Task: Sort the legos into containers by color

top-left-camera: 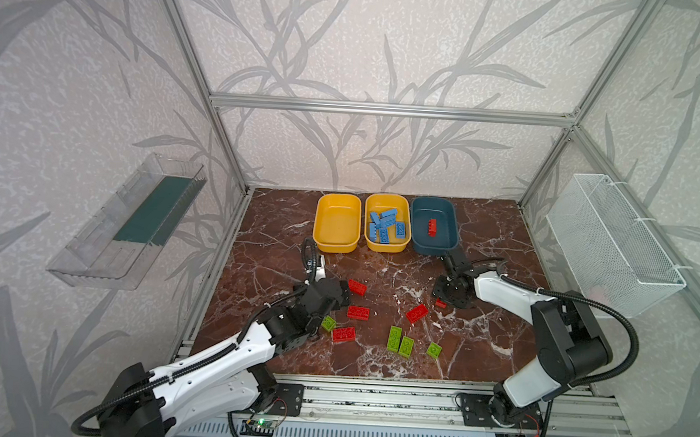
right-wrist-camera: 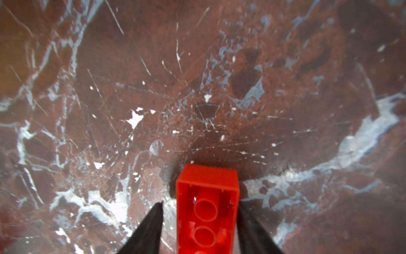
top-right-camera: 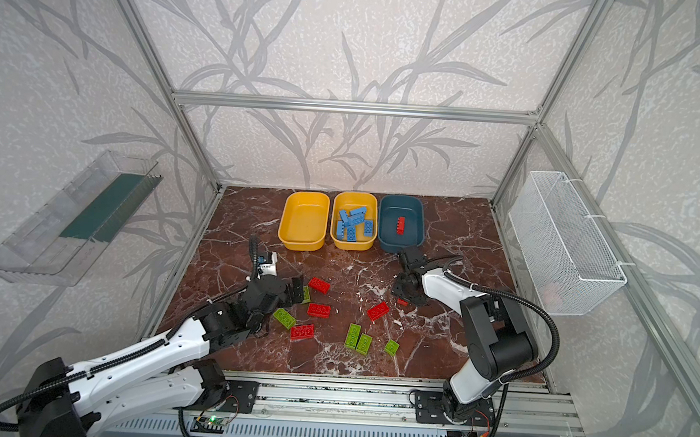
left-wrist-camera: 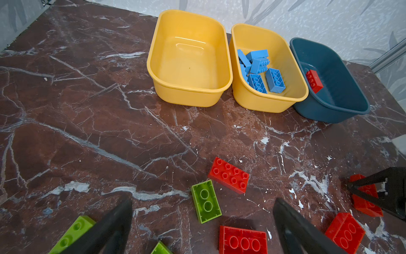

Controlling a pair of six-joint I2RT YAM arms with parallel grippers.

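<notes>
Straddling the upturned red brick [right-wrist-camera: 206, 220], long axis parallel to its fingers [right-wrist-camera: 250, 231], the right hand [right-wrist-camera: 200, 202] stands partly spread: one finger touching, the other just clear.

Yellow tubs [top-left-camera: 335, 245], blue bricks [top-left-camera: 386, 226], white-veined reddish-brown table [top-left-camera: 281, 232].

You have nothing to read here: no lettering, number, label or brand mark is legible on the legos [left-wrist-camera: 228, 175], the containers [left-wrist-camera: 186, 96] or the tabletop [left-wrist-camera: 87, 110].
</notes>
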